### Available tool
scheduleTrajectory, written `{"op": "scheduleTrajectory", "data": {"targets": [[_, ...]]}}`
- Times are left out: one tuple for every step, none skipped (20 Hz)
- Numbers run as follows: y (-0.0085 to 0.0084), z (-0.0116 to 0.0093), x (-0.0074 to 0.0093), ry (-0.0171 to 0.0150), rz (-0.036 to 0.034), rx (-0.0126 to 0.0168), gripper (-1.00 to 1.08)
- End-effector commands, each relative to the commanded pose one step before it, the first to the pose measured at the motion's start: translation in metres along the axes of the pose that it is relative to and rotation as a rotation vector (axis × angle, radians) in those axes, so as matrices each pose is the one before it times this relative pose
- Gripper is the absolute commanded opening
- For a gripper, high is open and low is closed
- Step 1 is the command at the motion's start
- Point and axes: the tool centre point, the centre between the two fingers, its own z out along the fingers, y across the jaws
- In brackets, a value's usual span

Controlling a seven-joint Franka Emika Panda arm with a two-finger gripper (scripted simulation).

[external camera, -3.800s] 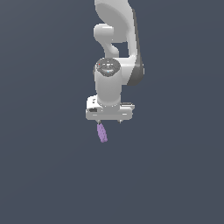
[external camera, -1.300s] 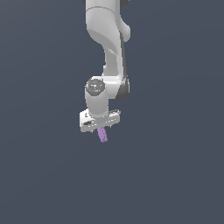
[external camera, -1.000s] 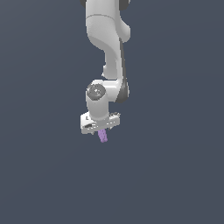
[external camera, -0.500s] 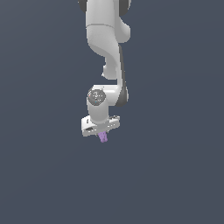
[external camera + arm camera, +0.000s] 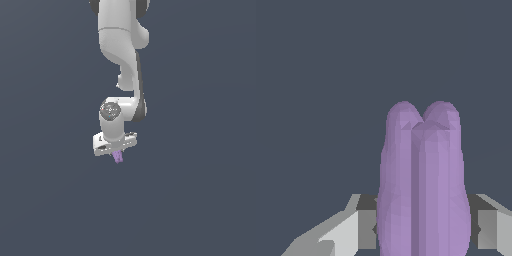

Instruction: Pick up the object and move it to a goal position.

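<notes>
The object (image 5: 118, 157) is a small elongated light-purple piece that pokes out below the white gripper (image 5: 116, 150) in the exterior view. It rests on the surface near the picture's middle, held between the fingers. In the wrist view the object (image 5: 423, 185) fills the centre as a bumpy lobed purple shape, and grey fingers (image 5: 348, 230) press on it from both sides. The gripper is shut on the object. The white arm (image 5: 122, 60) rises above it to the picture's top edge.
Only a plain dark grey-blue background surrounds the arm in both views. No other objects, containers or edges show.
The gripper has tilted and come down onto the object, slightly toward the exterior view's left, and less of the purple piece shows below the hand than before.
</notes>
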Motion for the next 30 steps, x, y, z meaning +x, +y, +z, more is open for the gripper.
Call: {"op": "scheduleTrajectory", "data": {"targets": [[0.00058,-0.0007,0.00044,-0.00004,-0.00001,0.00001,-1.0],[0.00072,-0.00118,0.00054,0.0,0.0,0.0,-1.0],[0.001,-0.00165,0.00075,0.0,0.0,0.0,-1.0],[0.00129,-0.00212,0.00096,0.0,0.0,0.0,-1.0],[0.00157,-0.00258,0.00118,0.0,0.0,0.0,-1.0],[0.00185,-0.00304,0.00139,0.0,0.0,0.0,-1.0],[0.00213,-0.0035,0.00161,0.0,0.0,0.0,-1.0],[0.00241,-0.00395,0.00182,0.0,0.0,0.0,-1.0],[0.00268,-0.0044,0.00203,0.0,0.0,0.0,-1.0],[0.00296,-0.00484,0.00224,0.0,0.0,0.0,-1.0],[0.00321,-0.00525,0.00245,0.0,0.0,0.0,-1.0],[0.00345,-0.00563,0.00264,0.0,0.0,0.0,-1.0],[0.00366,-0.00596,0.00281,0.0,0.0,0.0,-1.0],[0.00385,-0.00626,0.00297,0.0,0.0,0.0,-1.0],[0.00401,-0.00651,0.00311,0.0,0.0,0.0,-1.0],[0.00397,-0.00685,0.00331,0.00041,-0.00037,0.00041,-1.0],[0.00429,-0.00691,0.00335,0.0,0.0,0.0,-1.0],[0.00439,-0.00706,0.00346,0.0,0.0,0.0,-1.0],[0.00448,-0.00717,0.00355,0.0,0.0,0.0,-1.0],[0.00456,-0.00725,0.00363,0.0,0.0,0.0,-1.0],[0.00446,-0.00705,0.00358,0.0,0.0,0.0,-1.0],[0.00416,-0.00654,0.00336,0.0,0.0,0.0,-1.0],[0.00386,-0.00605,0.00314,0.0,0.0,0.0,-1.0],[0.00357,-0.00557,0.00292,0.0,0.0,0.0,-1.0],[0.00329,-0.0051,0.00271,0.0,0.0,0.0,-1.0],[0.00301,-0.00463,0.00251,0.0,0.0,0.0,-1.0],[0.00274,-0.00417,0.00231,0.0,0.0,0.0,-1.0],[0.00248,-0.00374,0.00211,0.0,0.0,0.0,-1.0],[0.00224,-0.00335,0.00192,0.0,0.0,0.0,-1.0],[0.00201,-0.00301,0.00174,0.0,0.0,0.0,-1.0]]}}
